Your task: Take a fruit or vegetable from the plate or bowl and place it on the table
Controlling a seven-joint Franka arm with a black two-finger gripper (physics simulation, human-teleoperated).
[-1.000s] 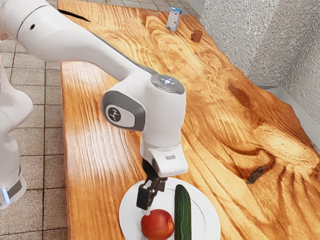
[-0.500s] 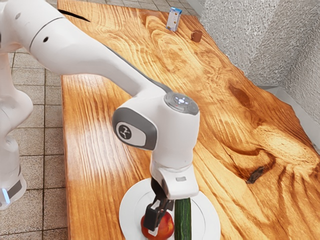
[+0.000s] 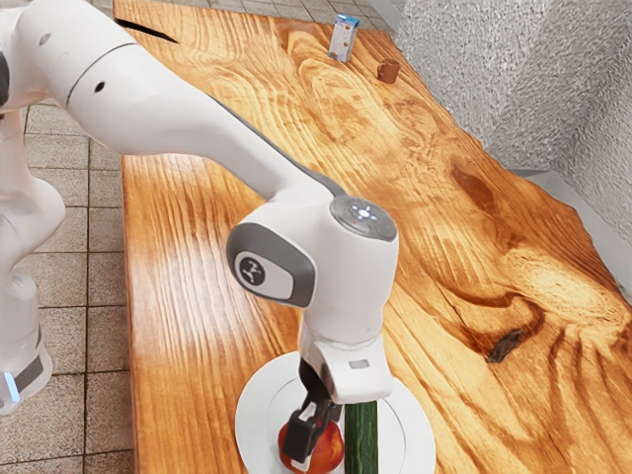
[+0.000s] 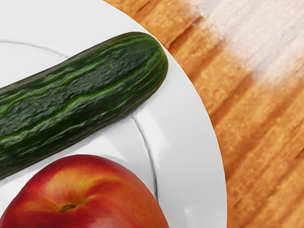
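With twelve at the top of the exterior view, the pincer comes down from the hand toward seven o'clock and ends right at the nectarine, so the fruit lies at the pincer's tip, on the plate, a little toward nine o'clock from the plate's middle. Whether the pincer is released or clenched on the fruit, I cannot tell. The fruit is round and offers no long axis to match; the constraint is the cucumber, just beside it at three o'clock, its length running roughly twelve to six. If the hold proves firm, a straight lift seems best, then a carry toward nine o'clock, away from the cucumber, to the tabletop.
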